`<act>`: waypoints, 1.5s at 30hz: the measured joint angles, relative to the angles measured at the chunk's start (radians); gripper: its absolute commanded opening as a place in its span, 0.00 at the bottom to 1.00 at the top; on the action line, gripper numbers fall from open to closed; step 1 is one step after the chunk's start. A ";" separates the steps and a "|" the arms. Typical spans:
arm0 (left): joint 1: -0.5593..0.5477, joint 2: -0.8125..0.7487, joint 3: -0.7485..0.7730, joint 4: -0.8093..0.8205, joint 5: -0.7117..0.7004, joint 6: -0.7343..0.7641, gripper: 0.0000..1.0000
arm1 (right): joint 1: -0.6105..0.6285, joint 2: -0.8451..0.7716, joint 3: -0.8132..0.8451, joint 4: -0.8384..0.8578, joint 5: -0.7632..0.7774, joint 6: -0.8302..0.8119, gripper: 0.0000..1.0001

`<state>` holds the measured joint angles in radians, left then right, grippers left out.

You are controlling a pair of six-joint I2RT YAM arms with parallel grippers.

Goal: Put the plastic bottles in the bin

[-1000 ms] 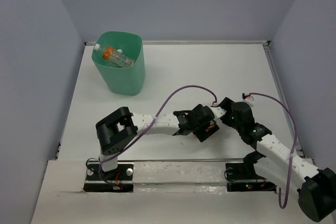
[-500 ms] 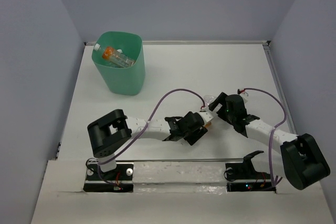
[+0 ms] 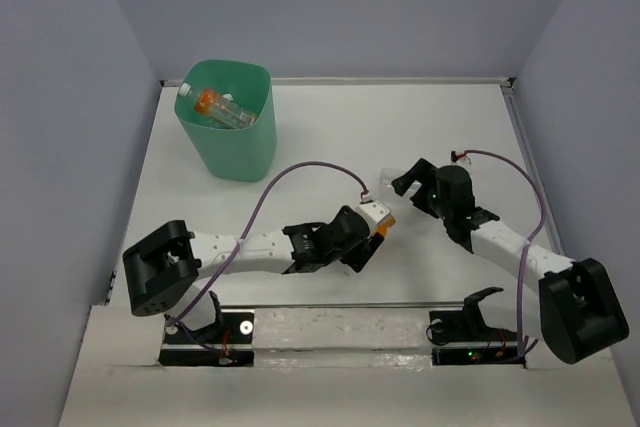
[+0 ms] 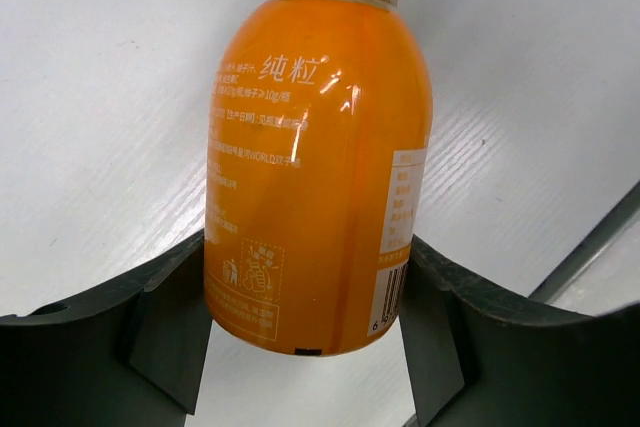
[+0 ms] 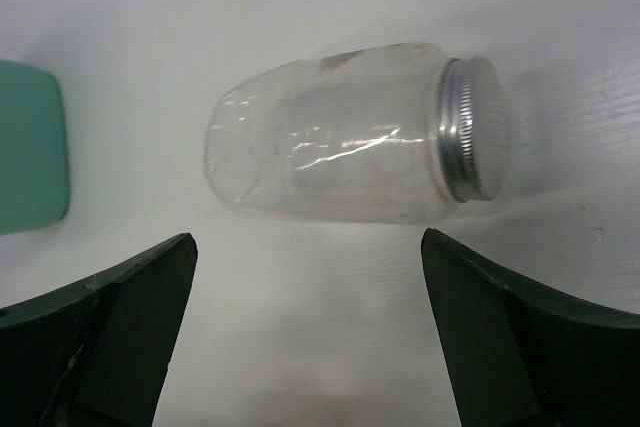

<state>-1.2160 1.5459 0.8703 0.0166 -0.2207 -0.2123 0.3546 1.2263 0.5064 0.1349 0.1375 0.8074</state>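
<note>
Table: a white table (image 3: pixel 330 137) is seen beneath everything, closed in by grey walls on three sides.
Bin: the mint-green bin (image 3: pixel 240 152) is stood upright at the far left of the table, well apart from both grippers. A strip of it is caught at the left edge of the right wrist view.
Left arm: the left arm (image 3: pixel 250 247) is laid low over the near part of the table and reached toward the middle.
Right arm: the right arm (image 3: pixel 500 242) is angled in from the right toward the table's centre.
Left gripper: the left gripper (image 4: pixel 305 317) is clamped on the orange bottle, with a dark finger (image 4: pixel 170 327) pressed to each side of the lower body.
Right gripper: the right gripper (image 5: pixel 308 242) is spread wide, with nothing held between its jaws.
Orange bottle: the orange bottle (image 4: pixel 315 167) is held by its base end, with the neck pointed away from the left gripper. Pale print and a barcode are shown on its side. Whether it is rested on the table cannot be told.
Clear bottle: the clear bottle (image 5: pixel 330 157) is laid on its side on the table just beyond the right gripper's fingertips and is touched by neither. Its silver cap is pointed to the right in the wrist view.
Bin contents: an orange-marked, clear-bodied bottle is seen lying inside the bin.
</note>
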 measured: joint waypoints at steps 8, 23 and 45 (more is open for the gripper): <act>0.028 -0.256 -0.032 -0.013 -0.049 -0.084 0.41 | 0.000 -0.269 -0.041 -0.040 -0.059 -0.025 1.00; 0.200 -0.450 0.113 -0.037 -0.098 -0.163 0.41 | 0.000 -0.066 0.030 -0.057 0.036 0.101 1.00; 0.543 -0.501 0.430 -0.091 -0.239 -0.131 0.41 | -0.027 0.245 0.179 -0.035 0.100 0.138 1.00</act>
<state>-0.6731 1.0451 1.3003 -0.0746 -0.4599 -0.3431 0.3275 1.4708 0.6849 0.1001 0.2379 0.9451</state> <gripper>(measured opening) 0.734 0.995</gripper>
